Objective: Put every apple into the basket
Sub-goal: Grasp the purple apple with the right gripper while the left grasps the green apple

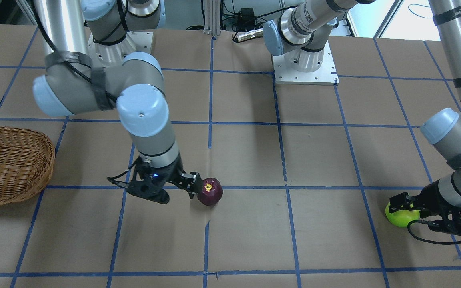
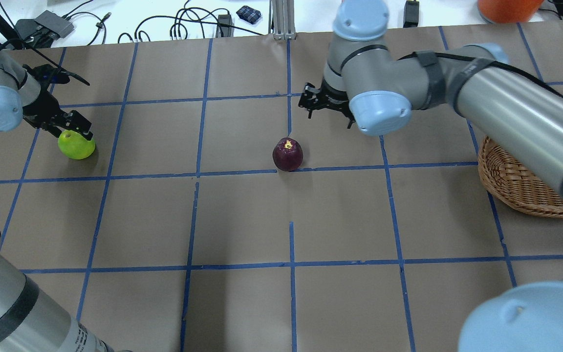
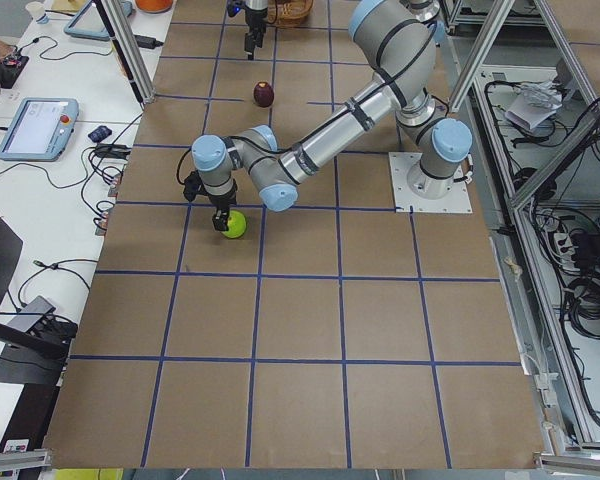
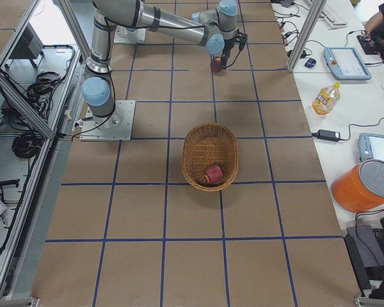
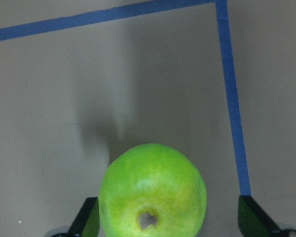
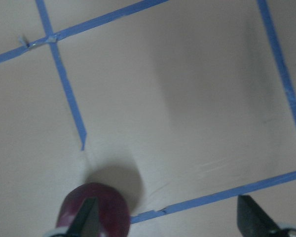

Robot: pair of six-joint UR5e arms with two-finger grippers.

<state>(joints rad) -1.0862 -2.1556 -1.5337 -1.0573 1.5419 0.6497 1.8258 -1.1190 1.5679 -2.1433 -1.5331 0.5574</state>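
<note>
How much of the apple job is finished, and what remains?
Done: the red apple lies in the basket. In hand: the left gripper is open around the green apple on the table, not yet closed; the right gripper, open, is beside the purple apple, also on the table. Left: grasp both and carry them to the basket.

The table [image 2: 242, 220] is viewed steeply downward from one long side in the overhead view, and from the opposite side in the front-facing one; both end views are taken from high and far, along its length; the wrist views are held close above the surface; the maroon apple [image 1: 209, 193] is shared by the right wrist, overhead and front-facing views; the green apple [image 5: 153, 190] by the left wrist's.
</note>
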